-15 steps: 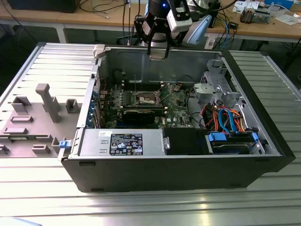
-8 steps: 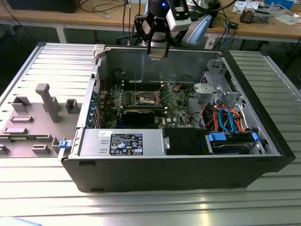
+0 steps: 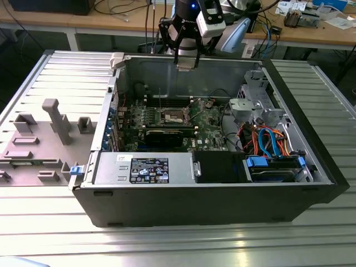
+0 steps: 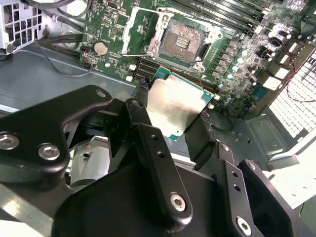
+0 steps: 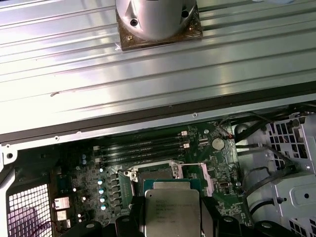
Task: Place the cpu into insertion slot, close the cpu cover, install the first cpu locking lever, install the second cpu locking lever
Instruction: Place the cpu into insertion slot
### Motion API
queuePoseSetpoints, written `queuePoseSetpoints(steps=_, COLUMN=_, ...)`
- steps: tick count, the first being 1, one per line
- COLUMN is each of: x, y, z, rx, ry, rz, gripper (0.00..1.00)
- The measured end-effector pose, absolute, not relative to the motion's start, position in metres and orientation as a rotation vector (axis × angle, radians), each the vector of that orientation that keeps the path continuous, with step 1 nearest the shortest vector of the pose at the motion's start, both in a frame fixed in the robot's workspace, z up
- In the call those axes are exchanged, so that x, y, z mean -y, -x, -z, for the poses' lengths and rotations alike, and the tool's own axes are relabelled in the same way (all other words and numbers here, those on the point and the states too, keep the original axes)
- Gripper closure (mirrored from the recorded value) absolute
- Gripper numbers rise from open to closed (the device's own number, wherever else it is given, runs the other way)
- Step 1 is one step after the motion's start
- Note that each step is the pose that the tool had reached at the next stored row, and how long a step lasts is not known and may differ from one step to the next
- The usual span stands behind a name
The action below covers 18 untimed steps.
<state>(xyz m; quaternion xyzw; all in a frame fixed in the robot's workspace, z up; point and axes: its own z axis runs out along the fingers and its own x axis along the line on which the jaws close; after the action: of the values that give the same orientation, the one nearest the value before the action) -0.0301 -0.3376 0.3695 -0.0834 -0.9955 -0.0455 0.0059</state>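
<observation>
The cpu (image 4: 175, 103) is a flat square chip with a silvery top, and my gripper (image 4: 170, 116) is shut on it, a black finger on each side. In the exterior view the gripper (image 3: 186, 62) hangs above the case's back wall with the cpu (image 3: 186, 63) in it. Below lies the insertion slot (image 4: 185, 42), a dark bare square socket on the green board (image 4: 232, 54). The cpu cover (image 4: 159, 35) is swung open beside the slot. In the first wrist view the cpu (image 5: 172, 212) sits in front of the slot (image 5: 158, 174) and hides part of it.
The open computer case (image 3: 105, 167) lies on a ribbed metal table. A labelled power supply (image 3: 147, 168), a drive bay with blue parts (image 3: 275, 167) and orange and blue cables (image 3: 267, 139) fill its near side. Black memory slots (image 5: 143, 145) run beside the socket. A grey fixture (image 3: 55, 119) stands at the exterior view's left.
</observation>
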Motion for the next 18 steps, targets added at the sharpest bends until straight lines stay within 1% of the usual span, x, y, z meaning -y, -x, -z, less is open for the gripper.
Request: queuePoseSetpoints(steps=18, x=0.3338, y=0.0301, z=-0.3650, rx=3.115, ry=0.264, rz=0.143, gripper=0.46)
